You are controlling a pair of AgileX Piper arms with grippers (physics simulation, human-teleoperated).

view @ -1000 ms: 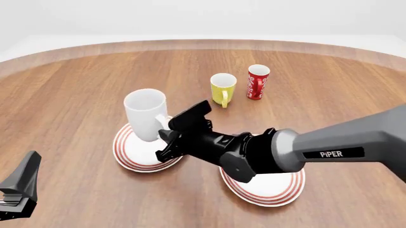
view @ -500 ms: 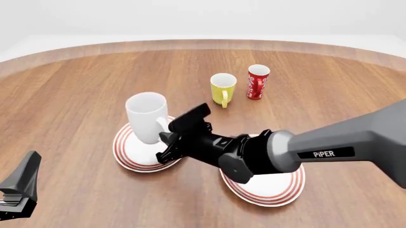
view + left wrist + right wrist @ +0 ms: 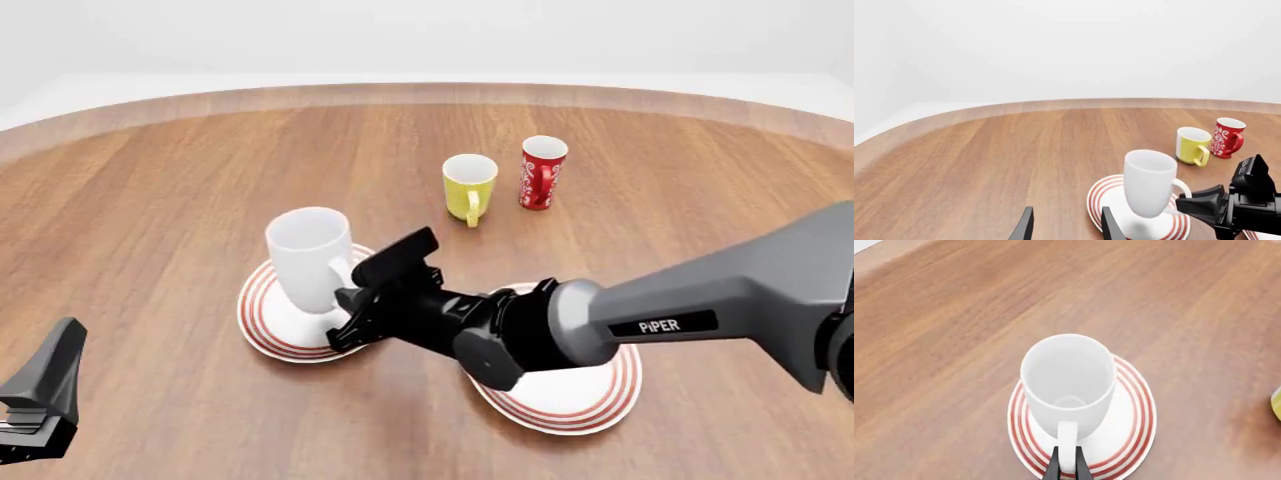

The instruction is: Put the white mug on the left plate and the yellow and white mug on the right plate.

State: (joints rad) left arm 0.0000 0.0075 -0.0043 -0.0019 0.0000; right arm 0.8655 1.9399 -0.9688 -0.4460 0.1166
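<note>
The large white mug (image 3: 308, 256) hangs low over the left plate (image 3: 267, 330), slightly tilted. My right gripper (image 3: 351, 297) is shut on its loop handle. In the right wrist view the mug (image 3: 1067, 371) sits over the centre of the left plate (image 3: 1137, 410), with the fingertips (image 3: 1066, 467) pinching the handle. The yellow and white mug (image 3: 469, 186) stands on the table further back. The right plate (image 3: 567, 400) lies partly under my right arm. My left gripper (image 3: 1066, 229) is open and empty near the front left edge (image 3: 47, 385).
A slim red cup with white markings (image 3: 541, 172) stands just right of the yellow mug. In the left wrist view I see the white mug (image 3: 1147, 182), the yellow mug (image 3: 1193, 145) and the red cup (image 3: 1227, 137). The round wooden table's rim (image 3: 427, 92) curves at the back.
My right gripper has lowered the white mug toward the left plate. The left arm has not moved.
</note>
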